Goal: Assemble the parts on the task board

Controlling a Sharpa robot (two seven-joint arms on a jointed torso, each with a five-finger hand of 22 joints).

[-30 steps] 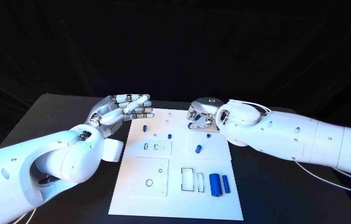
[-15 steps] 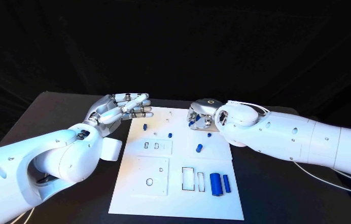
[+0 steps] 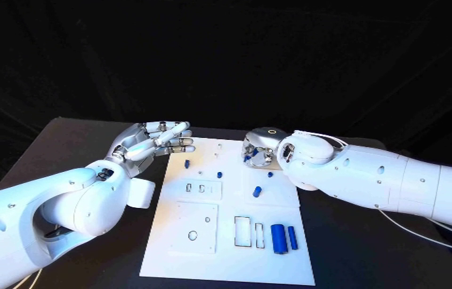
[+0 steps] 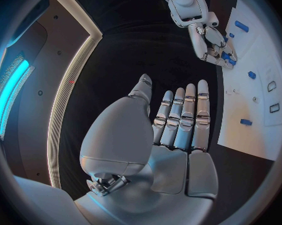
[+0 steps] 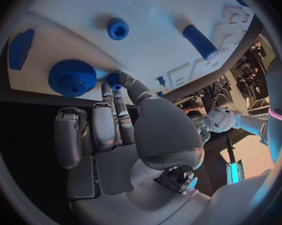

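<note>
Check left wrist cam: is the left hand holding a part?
No, the left hand lies flat with its fingers straight and nothing in them, off the edge of the task board.

One task board (image 3: 226,263), two hands (image 3: 151,144)

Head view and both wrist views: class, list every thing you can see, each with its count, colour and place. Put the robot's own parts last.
task board: one, white, middle of the table.
table: one, black, under the board.
cylinders: two, blue, one thick and one thin, side by side at the board's near right.
small pegs: four, blue, spread over the board's middle.
gear: one, blue, at the board's far end by the right hand.
block: one, blue, beside the gear.
small part: one, blue, pinched in the right hand's fingers.
left hand: silver, holds nothing, by the board's far left corner.
right hand: silver, over the board's far end.
</note>
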